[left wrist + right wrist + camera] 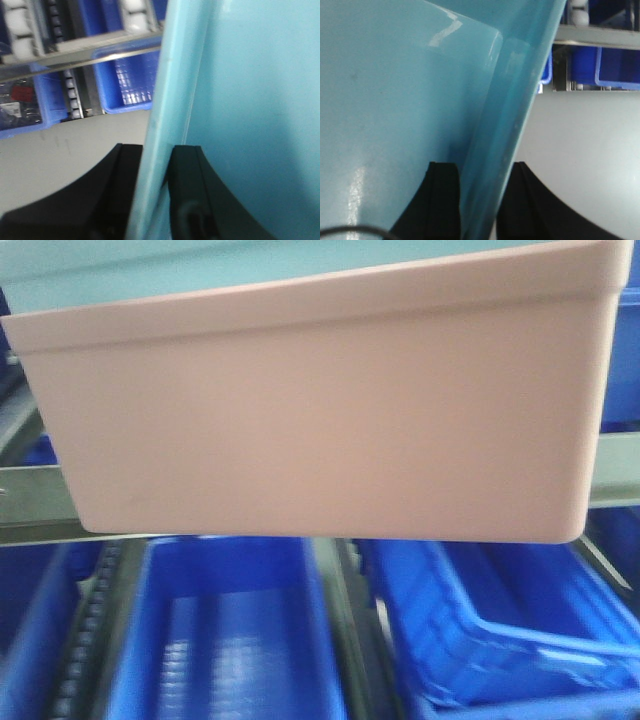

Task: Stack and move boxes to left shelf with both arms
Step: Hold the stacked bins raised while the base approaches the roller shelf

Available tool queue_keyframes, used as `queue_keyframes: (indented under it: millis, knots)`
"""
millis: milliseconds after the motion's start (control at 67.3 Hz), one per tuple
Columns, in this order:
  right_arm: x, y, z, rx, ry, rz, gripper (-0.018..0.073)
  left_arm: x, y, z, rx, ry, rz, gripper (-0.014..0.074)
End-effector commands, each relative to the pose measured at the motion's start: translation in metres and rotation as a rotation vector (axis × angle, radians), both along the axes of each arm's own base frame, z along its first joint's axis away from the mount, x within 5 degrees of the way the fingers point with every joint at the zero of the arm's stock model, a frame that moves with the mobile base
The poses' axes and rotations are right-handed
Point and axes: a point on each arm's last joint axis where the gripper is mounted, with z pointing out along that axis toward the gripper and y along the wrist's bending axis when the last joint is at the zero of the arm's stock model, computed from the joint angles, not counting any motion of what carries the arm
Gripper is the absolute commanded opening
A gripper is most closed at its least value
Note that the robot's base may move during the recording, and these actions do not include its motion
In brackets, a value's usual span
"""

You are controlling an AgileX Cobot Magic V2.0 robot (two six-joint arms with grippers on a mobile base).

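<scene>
The salmon pink box (320, 410) hangs in the air and fills most of the front view. The light turquoise box (200, 265) sits nested inside it, its rim showing above the pink one. My left gripper (157, 150) is shut on the turquoise box's (250, 100) side wall, one black finger inside and one outside. My right gripper (485, 167) is shut the same way on the opposite wall of the turquoise box (395, 85). Behind the boxes stands the left shelf (30, 490), with its metal front bar (75, 57) and white rollers (20, 30).
Dark blue crates (230, 640) (500, 630) sit on the shelf's lower level, below the held boxes. Another blue crate (132, 80) shows under the bar. The grey floor (60, 155) (580, 150) lies beneath both wrists, and shelf framing (600, 35) stands at the far right.
</scene>
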Motion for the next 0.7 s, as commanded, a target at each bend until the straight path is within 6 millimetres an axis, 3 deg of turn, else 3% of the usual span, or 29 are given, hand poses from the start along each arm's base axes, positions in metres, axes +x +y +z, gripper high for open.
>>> queue_keyframes:
  millis: [0,684]
  knots:
    - [-0.0047,0.0251,0.0335,0.282,-0.17,0.113,0.0055,-0.0188,-0.0302,0.0396,-0.322,-0.095,-0.107,-0.0003]
    - [-0.0047,0.0251,0.0335,0.282,-0.17,0.113,0.0055,-0.0188,-0.0302,0.0396,-0.322,-0.095,-0.107,-0.0003]
